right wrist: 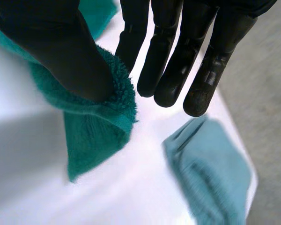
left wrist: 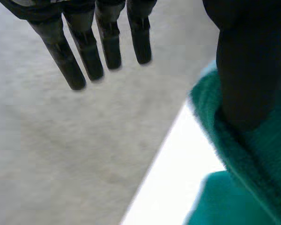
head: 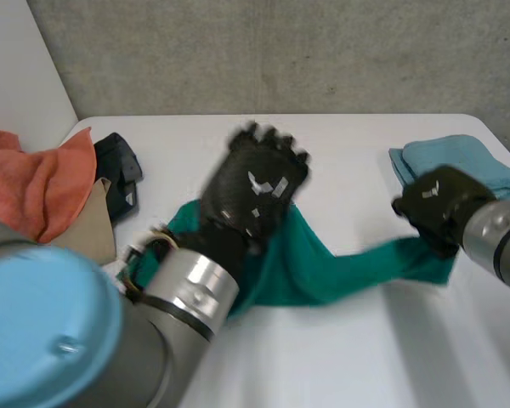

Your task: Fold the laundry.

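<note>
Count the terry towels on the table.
3: green towel mid-table, light-blue towel far right, orange towel at the left edge; the pile beside it may hide more.

- Green towel (head: 340, 268): the middle stretch, at the centre of the head view, is hidden under the left hand (head: 251, 191) and left arm (head: 187, 289). The right end is covered by the right hand (head: 438, 204), which is blurred there. Whether the left hand grips the towel cannot be told.
- Orange cloth (head: 34, 183): upper left, cut off by the frame's left edge.
- Black item (head: 117, 157): beside the orange cloth, lower part behind a tan cloth (head: 98, 225). Kind unclear.
- Light-blue cloth (head: 463, 157): upper right, near side hidden behind the right hand.
</note>
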`<act>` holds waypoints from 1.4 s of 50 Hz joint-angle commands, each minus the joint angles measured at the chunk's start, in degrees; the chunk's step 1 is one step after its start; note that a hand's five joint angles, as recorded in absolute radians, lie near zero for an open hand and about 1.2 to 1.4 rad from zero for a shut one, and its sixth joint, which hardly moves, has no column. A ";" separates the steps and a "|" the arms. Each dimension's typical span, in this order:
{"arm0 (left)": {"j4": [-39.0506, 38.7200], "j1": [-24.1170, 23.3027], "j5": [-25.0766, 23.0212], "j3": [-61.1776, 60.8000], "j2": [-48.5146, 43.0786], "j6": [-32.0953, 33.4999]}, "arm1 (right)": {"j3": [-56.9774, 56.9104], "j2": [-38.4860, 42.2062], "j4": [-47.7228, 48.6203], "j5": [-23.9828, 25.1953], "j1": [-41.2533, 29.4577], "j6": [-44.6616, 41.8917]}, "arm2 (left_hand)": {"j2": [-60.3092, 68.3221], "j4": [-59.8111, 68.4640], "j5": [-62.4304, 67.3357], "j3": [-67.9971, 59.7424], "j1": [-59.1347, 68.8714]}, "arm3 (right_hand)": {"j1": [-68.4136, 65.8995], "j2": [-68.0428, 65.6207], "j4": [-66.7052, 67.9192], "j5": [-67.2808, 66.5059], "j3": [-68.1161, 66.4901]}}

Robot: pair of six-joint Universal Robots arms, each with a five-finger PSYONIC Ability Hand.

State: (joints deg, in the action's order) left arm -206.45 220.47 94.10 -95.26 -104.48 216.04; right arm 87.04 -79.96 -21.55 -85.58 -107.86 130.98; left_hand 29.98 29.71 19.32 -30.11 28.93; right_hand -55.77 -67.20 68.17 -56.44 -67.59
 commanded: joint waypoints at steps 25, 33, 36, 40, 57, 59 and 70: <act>11.33 16.13 0.82 -10.99 13.95 -3.60 | 10.86 -8.10 8.90 23.16 -8.50 -11.43 | -17.25 -16.97 -16.59 17.37 -16.19 | 33.74 45.17 -46.15 44.42 45.56; 11.33 22.02 1.52 -16.97 13.95 -10.89 | 15.79 -3.10 8.72 28.46 -14.39 -24.10 | -16.57 -16.29 -15.91 16.70 -15.52 | 33.24 44.67 -45.64 43.91 45.06; 11.33 23.34 1.17 -18.73 13.78 -13.18 | 15.79 1.03 8.81 27.40 -17.03 -25.95 | -16.41 -16.13 -15.74 16.53 -15.35 | 32.90 44.34 -45.31 43.58 44.72; 11.24 25.36 0.82 -20.31 13.43 -15.20 | 15.00 5.16 9.95 25.03 -18.61 -27.62 | -16.24 -15.96 -15.58 16.36 -15.18 | 29.38 40.81 -41.78 40.05 41.20; 11.33 24.49 -2.96 -23.04 9.82 -16.61 | 5.78 9.39 27.88 13.17 -19.76 2.48 | -15.56 -15.29 -14.90 15.69 -14.51 | -24.23 -12.80 11.83 -13.56 -12.41; 11.24 23.87 -3.22 -22.78 9.12 -16.61 | 4.81 9.13 27.79 12.02 -19.41 6.72 | -15.56 -15.29 -14.90 15.69 -14.51 | -24.23 -12.80 11.83 -13.56 -12.41; 11.42 23.60 -3.22 -20.41 4.02 -20.57 | -0.99 7.63 26.30 -1.94 -18.79 19.49 | -15.40 -15.12 -14.74 15.52 -14.34 | -24.23 -12.80 11.83 -13.56 -12.41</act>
State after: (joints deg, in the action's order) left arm -195.12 244.01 90.86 -117.15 -97.97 198.43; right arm 88.98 -72.05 5.92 -80.28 -127.16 147.63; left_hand 11.87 12.04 2.82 -12.40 12.20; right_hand -55.37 -67.28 68.06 -56.31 -67.55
